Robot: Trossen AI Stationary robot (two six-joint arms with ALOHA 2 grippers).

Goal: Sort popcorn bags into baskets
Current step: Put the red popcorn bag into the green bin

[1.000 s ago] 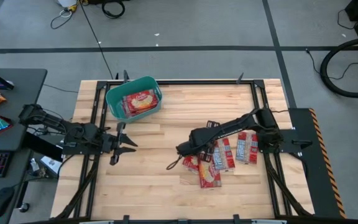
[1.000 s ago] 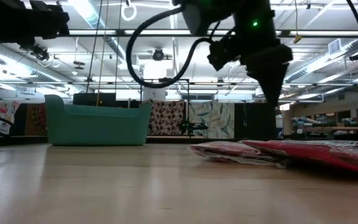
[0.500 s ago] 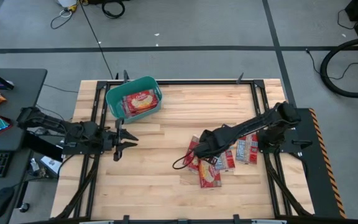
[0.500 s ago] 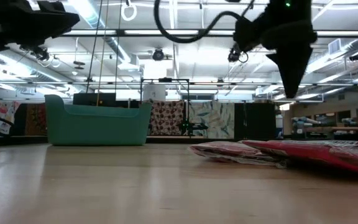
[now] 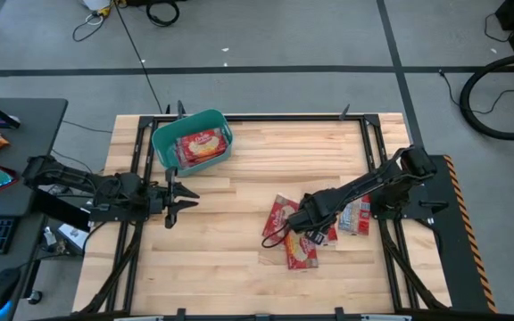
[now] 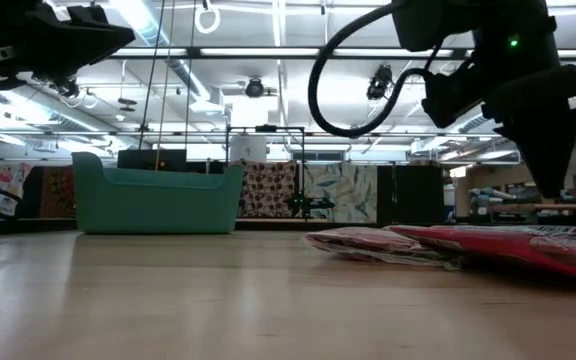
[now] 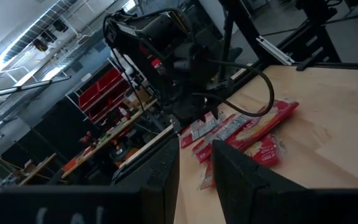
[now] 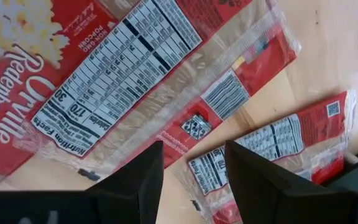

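While my open right gripper [image 5: 299, 220] hung over the heap, the teal tub [image 5: 162, 145] held one popcorn bag [image 5: 202, 145], perhaps more. About four popcorn bags [image 5: 314, 230] lay heaped; my left gripper [image 5: 173, 197] waited open.

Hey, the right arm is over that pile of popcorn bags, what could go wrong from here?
The popcorn bags overlap in a loose heap, so the right gripper, its fingers open just above them, might pinch two packets at once or only catch a slippery wrapper edge. The teal basket sits across the table, so a weakly held packet could drop on the way. The left gripper waits near that path.
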